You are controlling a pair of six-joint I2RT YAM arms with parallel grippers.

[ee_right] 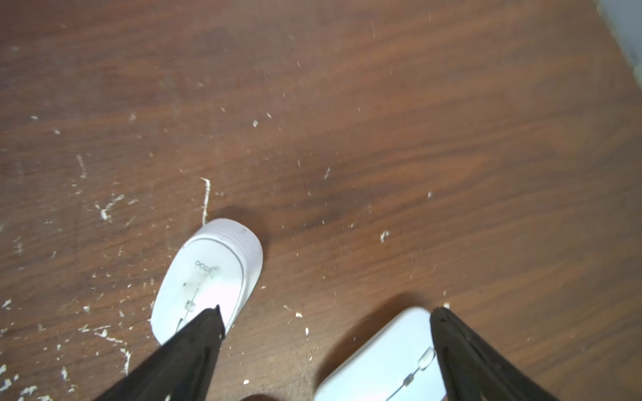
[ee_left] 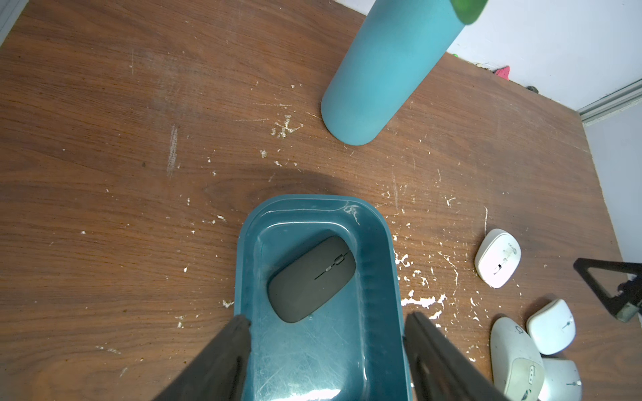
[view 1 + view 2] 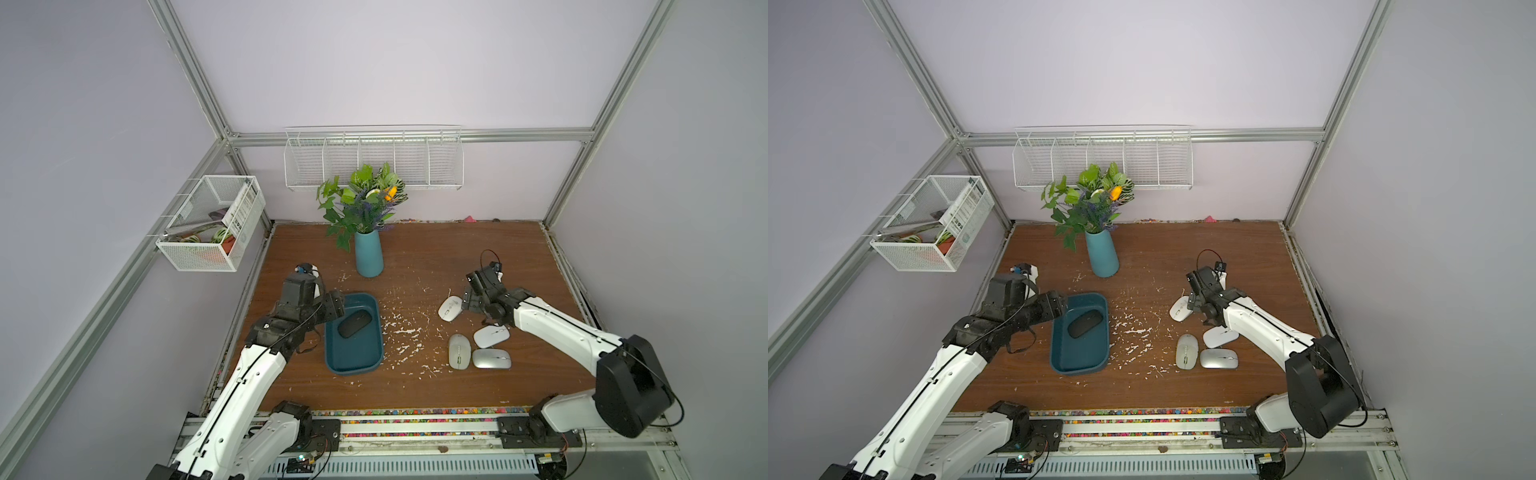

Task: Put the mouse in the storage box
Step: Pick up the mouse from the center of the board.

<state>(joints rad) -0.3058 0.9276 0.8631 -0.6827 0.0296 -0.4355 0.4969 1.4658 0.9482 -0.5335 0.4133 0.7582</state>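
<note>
Left arm [image 3: 249, 374] and right arm [image 3: 557, 328] stretch forward, left hand [image 2: 328, 317] and right hand [image 1: 328, 308] tilted down, both spread.

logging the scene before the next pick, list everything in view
storage box: 1, dark teal, table's left
black mouse: 1, black, inside storage box
white mice: 3, white, table's right
silver mouse: 1, silver, beside white mice
vase with flowers: 1, teal, table's rear
mesh basket: 1, white, left wall
wire rack: 1, white, back wall
table: 1, brown wood, white-flecked
left gripper: 1, black, open over storage box
right gripper: 1, black, open above white mice
</note>
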